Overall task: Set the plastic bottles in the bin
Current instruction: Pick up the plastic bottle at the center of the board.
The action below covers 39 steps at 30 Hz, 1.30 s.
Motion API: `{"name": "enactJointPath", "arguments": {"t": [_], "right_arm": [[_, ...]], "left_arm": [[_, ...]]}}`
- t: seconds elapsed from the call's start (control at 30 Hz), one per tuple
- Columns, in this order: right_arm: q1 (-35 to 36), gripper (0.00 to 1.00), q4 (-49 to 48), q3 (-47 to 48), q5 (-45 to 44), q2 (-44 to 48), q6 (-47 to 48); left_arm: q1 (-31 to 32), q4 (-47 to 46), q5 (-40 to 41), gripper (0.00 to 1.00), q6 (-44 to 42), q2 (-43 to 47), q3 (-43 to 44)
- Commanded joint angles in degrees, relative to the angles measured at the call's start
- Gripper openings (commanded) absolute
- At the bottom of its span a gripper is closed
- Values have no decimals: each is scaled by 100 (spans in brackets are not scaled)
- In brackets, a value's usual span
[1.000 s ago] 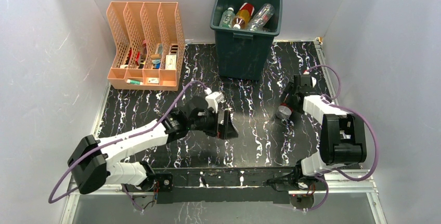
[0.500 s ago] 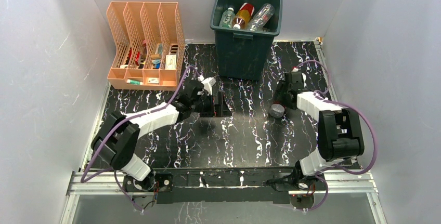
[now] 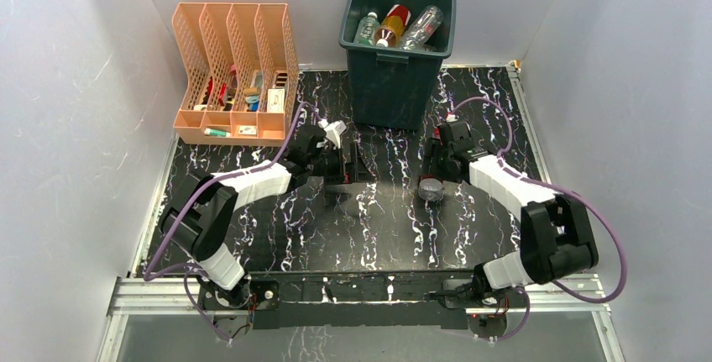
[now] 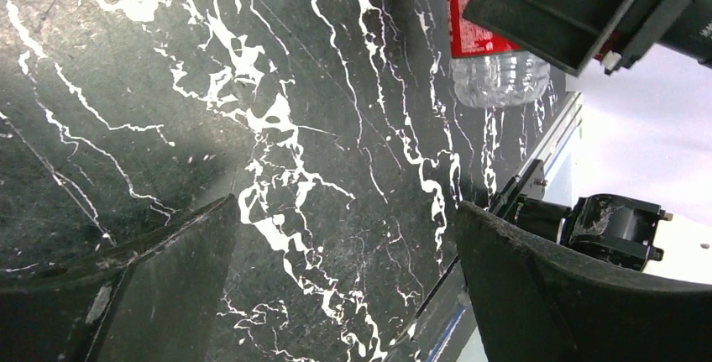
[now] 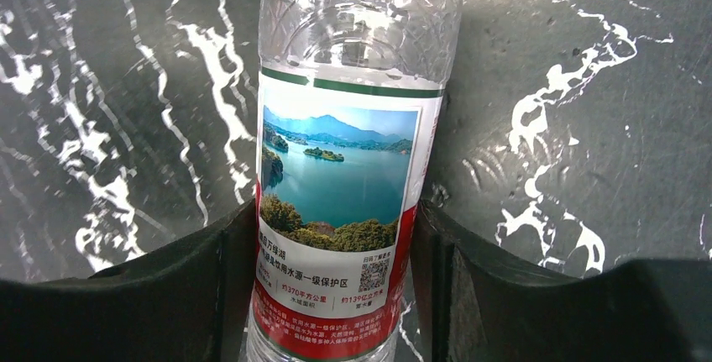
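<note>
Evidently for carrying to the dark green bin (image 3: 393,89), jaws of the right gripper (image 5: 333,228) clamp the water bottle (image 5: 340,160) by its label over the counter (image 3: 378,232), while those of the left gripper (image 4: 344,211) stand apart, empty.

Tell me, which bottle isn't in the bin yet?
The clear water bottle with the red lake-picture label, gripped by the right end effector. The other visible bottles lie inside the dark green bin.
</note>
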<state>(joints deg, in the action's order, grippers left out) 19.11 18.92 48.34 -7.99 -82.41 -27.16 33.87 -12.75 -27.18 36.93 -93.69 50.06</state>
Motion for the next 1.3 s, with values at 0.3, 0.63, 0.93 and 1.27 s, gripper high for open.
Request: {"name": "enactJointPath", "arguments": {"t": [0.3, 0.63, 0.93, 1.27], "right_arm": [[305, 44, 722, 596, 270, 1259, -72], [352, 44, 1195, 1977, 98, 1678, 228], [356, 45, 1330, 4104, -152, 1210, 638], [352, 46, 1246, 5965, 76, 82, 780]], "left_arm": [[-31, -267, -193, 98, 175, 344, -136], [-33, -127, -138, 98, 182, 660, -322], [-32, 18, -74, 98, 161, 924, -445], [-37, 73, -68, 98, 164, 1031, -521]]}}
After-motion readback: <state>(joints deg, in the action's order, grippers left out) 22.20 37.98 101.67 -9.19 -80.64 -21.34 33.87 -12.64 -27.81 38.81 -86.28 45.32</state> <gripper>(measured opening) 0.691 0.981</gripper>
